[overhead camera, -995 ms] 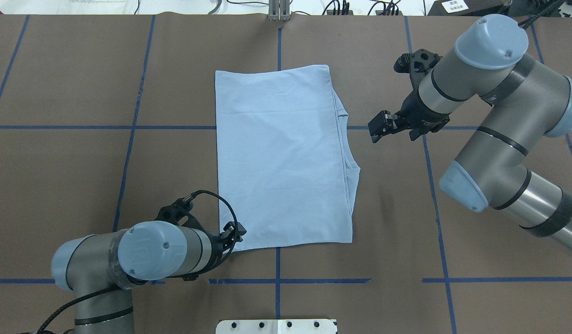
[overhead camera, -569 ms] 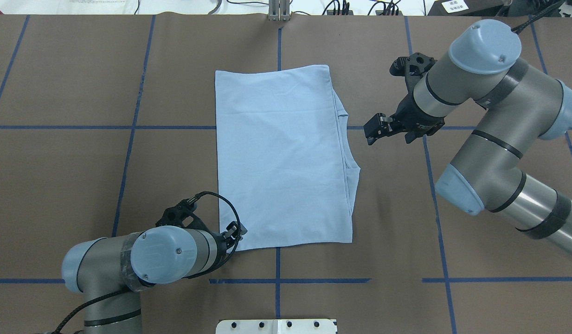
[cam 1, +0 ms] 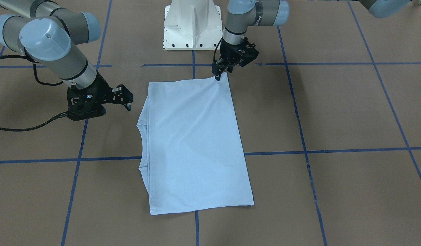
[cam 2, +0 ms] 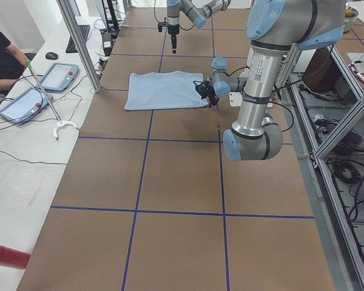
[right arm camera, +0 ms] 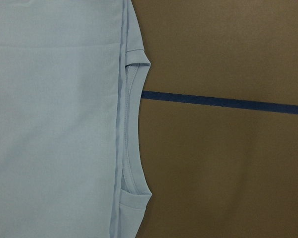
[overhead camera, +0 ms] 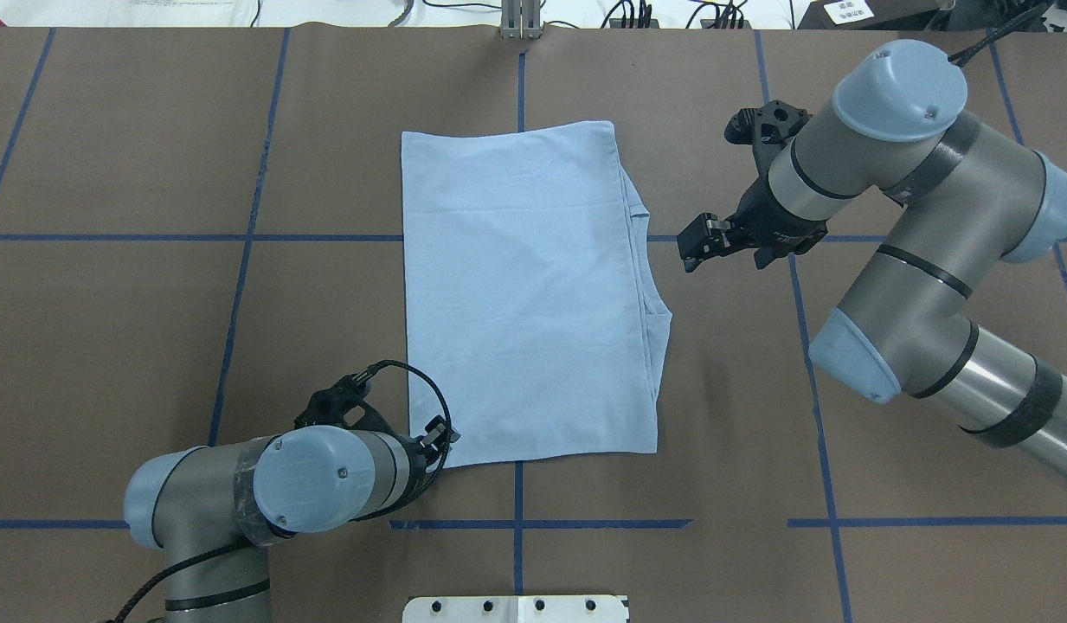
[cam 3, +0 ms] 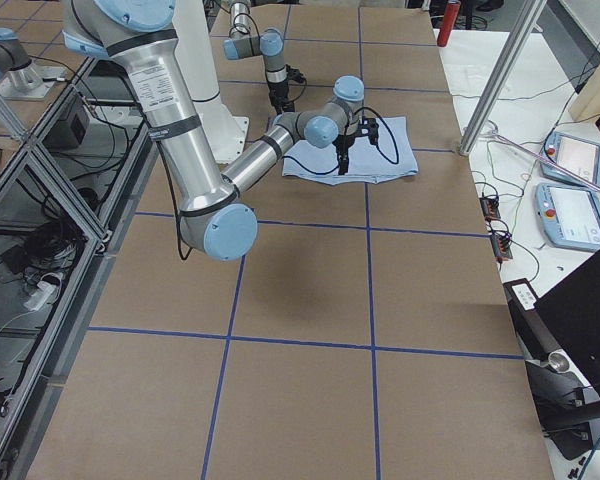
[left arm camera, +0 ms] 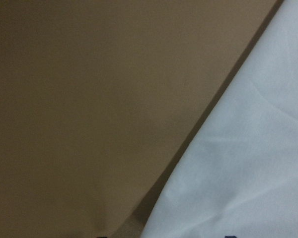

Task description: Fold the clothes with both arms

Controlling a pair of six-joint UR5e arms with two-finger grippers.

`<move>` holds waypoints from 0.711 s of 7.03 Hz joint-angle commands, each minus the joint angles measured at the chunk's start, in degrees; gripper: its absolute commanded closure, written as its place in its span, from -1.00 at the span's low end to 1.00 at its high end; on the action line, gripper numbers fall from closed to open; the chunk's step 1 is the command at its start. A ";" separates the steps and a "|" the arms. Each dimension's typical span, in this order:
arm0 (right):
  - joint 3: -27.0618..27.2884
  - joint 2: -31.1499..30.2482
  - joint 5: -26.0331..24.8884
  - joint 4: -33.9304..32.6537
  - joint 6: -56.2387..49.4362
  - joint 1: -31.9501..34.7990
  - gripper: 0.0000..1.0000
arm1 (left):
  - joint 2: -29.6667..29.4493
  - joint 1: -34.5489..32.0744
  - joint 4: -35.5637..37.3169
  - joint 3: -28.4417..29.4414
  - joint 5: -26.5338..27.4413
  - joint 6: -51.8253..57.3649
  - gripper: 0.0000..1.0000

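T-shirt (overhead camera: 524, 294) lies flat in the middle of the table (overhead camera: 152, 329), folded into 1 long rectangle, collar edge toward the right arm | left gripper (cam 1: 217, 76) sits right on its near corner, honestly can't tell if it's pinching cloth | right gripper (overhead camera: 689, 249) hangs just beside the collar, jaws apart, holding nothing

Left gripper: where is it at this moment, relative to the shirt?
Overhead view: the left gripper is at the near-left corner of the T-shirt, close to the robot's base; whether it touches the fabric is unclear.
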 commanded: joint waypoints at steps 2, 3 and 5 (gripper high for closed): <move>-0.15 -0.12 -0.03 0.02 -0.06 -0.02 -1.00 | -0.10 0.00 0.03 0.20 0.10 -0.04 0.27; -0.15 -0.12 -0.03 -0.07 -0.06 -0.02 -1.00 | -0.10 0.00 0.03 0.11 0.18 -0.13 0.51; -0.07 -0.12 -0.03 0.02 0.20 -0.02 -1.00 | -0.10 -0.09 0.03 -0.50 1.06 -0.04 0.94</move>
